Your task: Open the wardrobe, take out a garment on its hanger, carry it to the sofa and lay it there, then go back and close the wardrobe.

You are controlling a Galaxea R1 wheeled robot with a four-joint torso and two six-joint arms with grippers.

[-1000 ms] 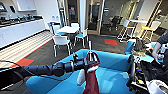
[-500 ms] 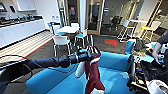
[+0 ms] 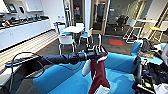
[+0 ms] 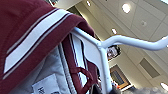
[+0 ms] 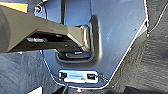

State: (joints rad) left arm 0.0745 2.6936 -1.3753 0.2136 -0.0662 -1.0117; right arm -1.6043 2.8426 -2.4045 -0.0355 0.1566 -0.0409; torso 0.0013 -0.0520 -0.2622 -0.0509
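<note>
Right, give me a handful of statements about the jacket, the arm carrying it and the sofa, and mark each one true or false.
1. The garment hangs from the left arm's gripper above the sofa. True.
2. The garment is plain orange. False: it is dark maroon with white sleeves.
3. A white hanger sits inside the garment's striped collar. True.
4. The sofa is white. False: it is bright blue.
5. White chairs stand around a table beyond the sofa. True.
6. The garment lies flat on the sofa seat. False: it hangs upright from the gripper.
</note>
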